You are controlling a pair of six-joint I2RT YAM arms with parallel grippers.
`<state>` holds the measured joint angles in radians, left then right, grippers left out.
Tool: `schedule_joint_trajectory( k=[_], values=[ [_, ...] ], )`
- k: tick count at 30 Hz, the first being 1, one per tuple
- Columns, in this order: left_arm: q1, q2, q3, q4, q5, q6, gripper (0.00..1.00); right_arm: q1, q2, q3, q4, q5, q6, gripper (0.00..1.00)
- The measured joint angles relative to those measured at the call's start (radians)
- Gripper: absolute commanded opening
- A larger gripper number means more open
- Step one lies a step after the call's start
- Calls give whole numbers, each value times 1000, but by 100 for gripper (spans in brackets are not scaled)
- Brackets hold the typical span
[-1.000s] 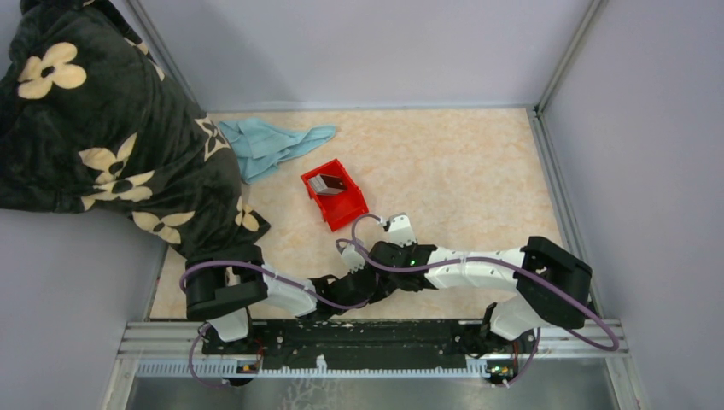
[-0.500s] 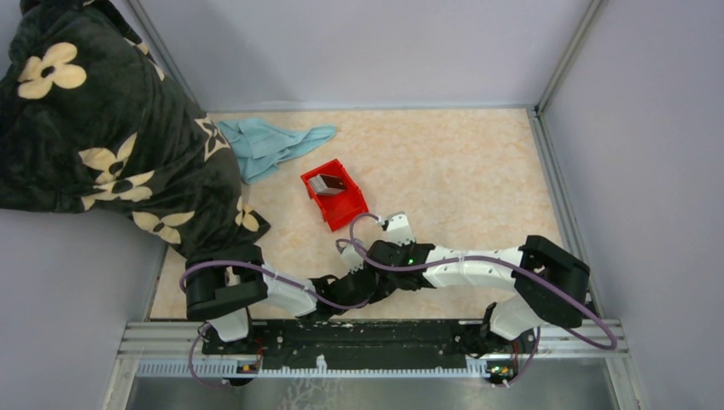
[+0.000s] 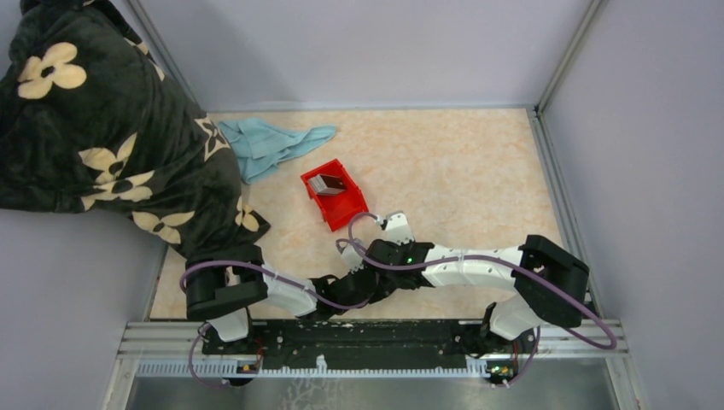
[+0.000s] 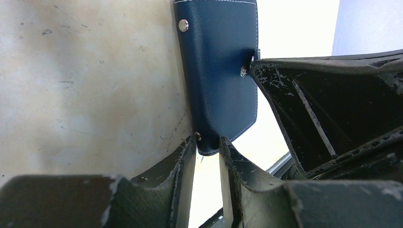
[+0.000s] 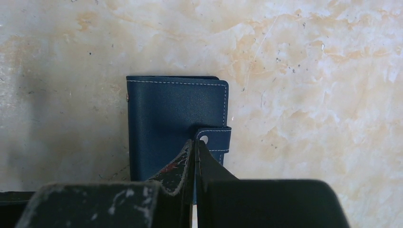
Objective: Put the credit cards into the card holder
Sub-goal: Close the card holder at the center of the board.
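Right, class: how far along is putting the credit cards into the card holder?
Done: nothing stored. The tan and grey flat credit cards lie in the red plastic bin. In hand: left gripper clamps the folded dark navy card holder by its edge; right gripper, shut, meets its snap tab. Left: open it, fetch cards, slot them in.

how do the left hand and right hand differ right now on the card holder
Fingers: the left hand has its fingers apart, straddling the lower edge of the card holder; the right hand has its fingers pressed together. Place: the left hand grips that bottom edge, while the right hand's tips sit at the snap tab. Shared: both are on the same navy card holder.
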<state>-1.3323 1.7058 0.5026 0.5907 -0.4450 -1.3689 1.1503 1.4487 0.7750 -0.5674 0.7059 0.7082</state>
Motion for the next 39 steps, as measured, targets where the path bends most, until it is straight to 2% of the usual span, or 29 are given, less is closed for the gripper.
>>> schedule_joint_trajectory(
  k=[1,8,12,17,27,33,39],
  values=[
    [0,0,0,0,0,0,34,0,0,0,0,-1,-2,0],
    [0,0,1,-2,0,0,34,0,0,0,-3,-3,-7,21],
    [0,0,1,-2,0,0,34,0,0,0,-6,-3,-8,29],
    [0,0,1,-2,0,0,34,0,0,0,-8,-2,-8,33],
    [0,2,0,3,0,0,34,1,45,8,-14,9,-5,33],
    [0,4,-2,8,0,0,34,0,58,13,-19,17,1,21],
    [0,7,-5,19,0,-1,34,-1,60,13,-22,19,5,16]
  ],
)
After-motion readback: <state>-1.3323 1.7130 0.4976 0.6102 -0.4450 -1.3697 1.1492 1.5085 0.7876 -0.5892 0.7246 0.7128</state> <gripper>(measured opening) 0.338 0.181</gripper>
